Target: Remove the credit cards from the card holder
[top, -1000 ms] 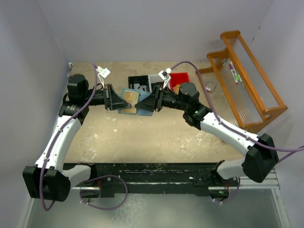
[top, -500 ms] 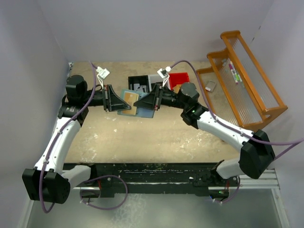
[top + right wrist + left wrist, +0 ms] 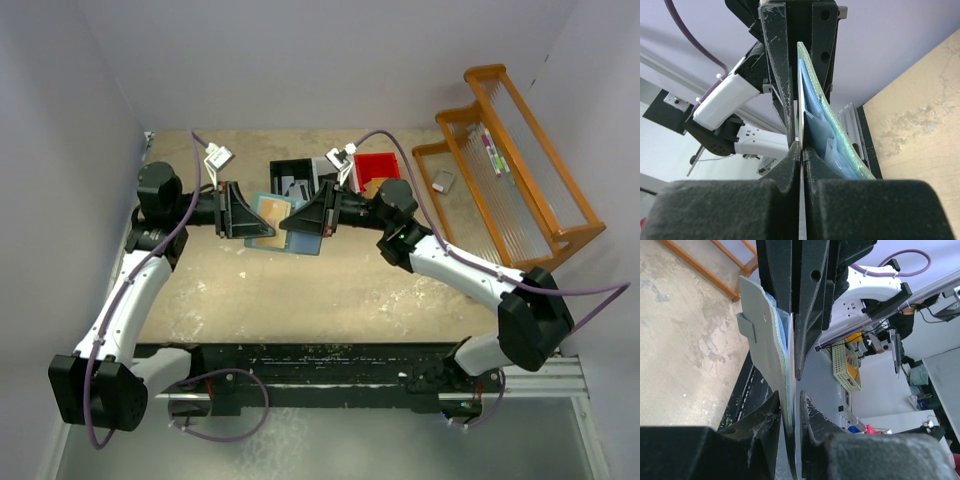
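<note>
Two robot arms meet above the back middle of a sandy, scuffed counter (image 3: 300, 290), holding a teal card holder (image 3: 762, 340) up between them. Just behind them sit a black bin (image 3: 290, 178), a red bin (image 3: 380, 165) and a pale bin (image 3: 323, 172), which the right arm mostly hides. An orange wooden rack (image 3: 520, 190) stands well off to the right, with a small grey object (image 3: 443, 180) near it. From above, the two black tools cover much of the holder.

The left tool (image 3: 789, 395) stands slightly parted, with the holder's edge between its fingers and a gap on one side. The right tool (image 3: 801, 146) is pinched tight on the thin edge of a pale card (image 3: 800, 200) lying against the holder's blue inside. A tan card (image 3: 272, 208) shows in the holder near the left tool.

Compared with a second ago, the right tool has moved left and closed, and the holder has shifted slightly left.

Count: two arms, one holder, two cards, three bins, one rack.
</note>
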{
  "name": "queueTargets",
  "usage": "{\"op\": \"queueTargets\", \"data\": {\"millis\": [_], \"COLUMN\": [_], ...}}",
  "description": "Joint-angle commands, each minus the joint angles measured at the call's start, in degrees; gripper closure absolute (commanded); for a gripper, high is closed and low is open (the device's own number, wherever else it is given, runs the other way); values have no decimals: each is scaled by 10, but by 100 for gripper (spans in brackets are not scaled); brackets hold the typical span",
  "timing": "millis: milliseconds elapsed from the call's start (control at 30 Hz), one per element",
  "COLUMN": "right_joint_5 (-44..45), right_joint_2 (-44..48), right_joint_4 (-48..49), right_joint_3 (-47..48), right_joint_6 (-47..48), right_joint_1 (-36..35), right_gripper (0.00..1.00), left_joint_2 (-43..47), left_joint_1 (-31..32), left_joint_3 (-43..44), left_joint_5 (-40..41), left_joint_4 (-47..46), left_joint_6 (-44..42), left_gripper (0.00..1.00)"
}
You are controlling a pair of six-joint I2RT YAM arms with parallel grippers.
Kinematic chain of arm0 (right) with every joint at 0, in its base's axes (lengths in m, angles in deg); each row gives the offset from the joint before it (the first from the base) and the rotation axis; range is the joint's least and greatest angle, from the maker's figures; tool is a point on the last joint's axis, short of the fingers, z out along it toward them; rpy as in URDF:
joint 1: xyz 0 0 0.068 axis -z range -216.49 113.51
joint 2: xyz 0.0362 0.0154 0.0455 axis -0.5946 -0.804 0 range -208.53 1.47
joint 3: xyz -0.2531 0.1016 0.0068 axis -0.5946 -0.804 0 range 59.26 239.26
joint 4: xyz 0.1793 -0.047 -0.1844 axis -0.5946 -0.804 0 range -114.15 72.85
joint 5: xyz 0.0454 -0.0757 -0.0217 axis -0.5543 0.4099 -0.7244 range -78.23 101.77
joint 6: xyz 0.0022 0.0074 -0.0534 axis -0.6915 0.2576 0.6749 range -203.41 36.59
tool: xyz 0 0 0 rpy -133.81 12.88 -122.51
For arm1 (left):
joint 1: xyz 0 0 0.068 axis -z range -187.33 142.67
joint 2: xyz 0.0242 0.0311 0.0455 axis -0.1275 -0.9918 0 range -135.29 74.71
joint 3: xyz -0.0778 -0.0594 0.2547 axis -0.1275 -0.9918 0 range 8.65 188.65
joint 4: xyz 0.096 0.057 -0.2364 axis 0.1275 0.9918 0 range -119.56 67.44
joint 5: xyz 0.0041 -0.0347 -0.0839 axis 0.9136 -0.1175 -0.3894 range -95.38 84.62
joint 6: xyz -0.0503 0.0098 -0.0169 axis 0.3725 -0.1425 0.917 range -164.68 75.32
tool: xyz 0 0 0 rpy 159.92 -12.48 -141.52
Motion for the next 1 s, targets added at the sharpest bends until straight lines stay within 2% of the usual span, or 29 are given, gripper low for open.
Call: {"op": "queueTargets", "data": {"millis": [0, 100, 333, 633, 767, 967], "right_joint_5": [-27, -34, -41, -44, -44, -40], "right_joint_2": [15, 22, 42, 60, 53, 38], "right_joint_4": [32, 14, 7, -10, 19, 46], "right_joint_3": [-6, -21, -33, -39, -42, -37], "right_joint_6": [3, 9, 15, 30, 10, -10], "right_joint_1": [-2, -2, -1, 5, 5, 5], "right_gripper": [100, 100, 100, 100, 78, 74], "left_joint_2": [17, 22, 31, 36, 35, 37], "left_joint_1": [-2, -2, -2, -2, -2, -2], "left_joint_3": [-12, -21, -21, -19, -20, -25], "left_joint_5": [-25, -28, -27, -21, -16, -10], "left_joint_4": [-129, -186, -192, -201, -202, -203], "left_joint_6": [94, 141, 153, 168, 170, 171], "left_gripper": [79, 84, 93, 93, 93, 94]}}
